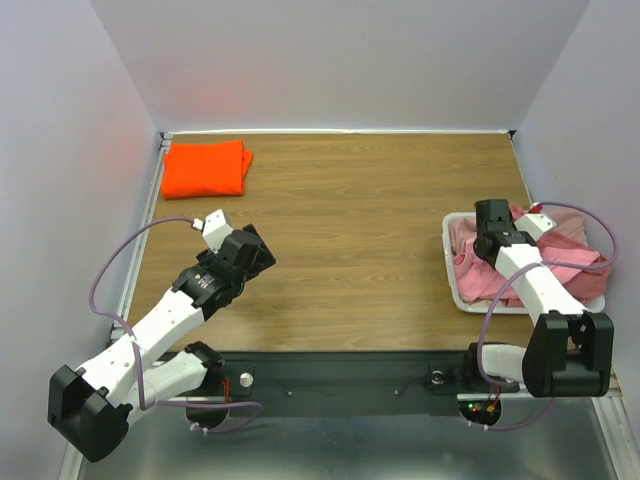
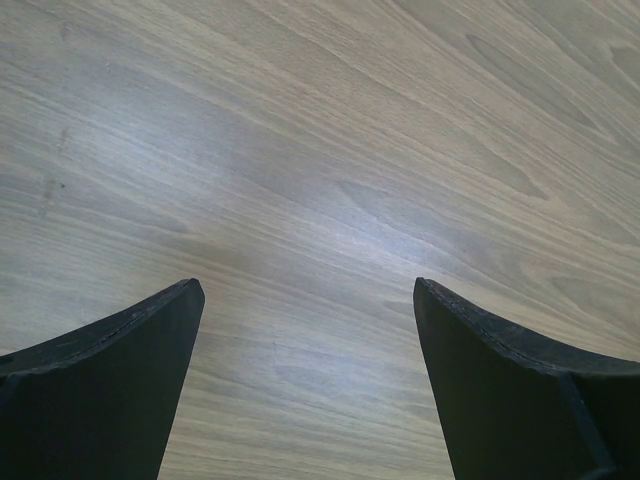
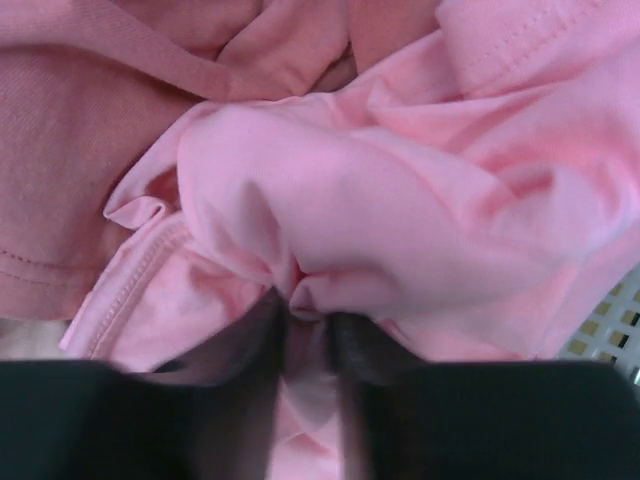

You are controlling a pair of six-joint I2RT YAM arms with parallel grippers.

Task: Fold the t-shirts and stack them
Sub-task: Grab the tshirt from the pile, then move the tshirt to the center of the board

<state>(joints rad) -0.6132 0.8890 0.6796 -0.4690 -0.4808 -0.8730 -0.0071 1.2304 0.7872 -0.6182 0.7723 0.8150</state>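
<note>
Pinching a fold of the pink shirt inside the tray, the right gripper should lift slowly; the left gripper hangs open, well left of the tray.

Top external view: bright, even overhead light, with only soft shadows on the worktop. The orange t-shirt casts a red tint on the wall behind it. Left wrist view: sharp wood grain with a pale sheen. Right wrist view: jaws blurred, pink t-shirt slightly soft.
</note>
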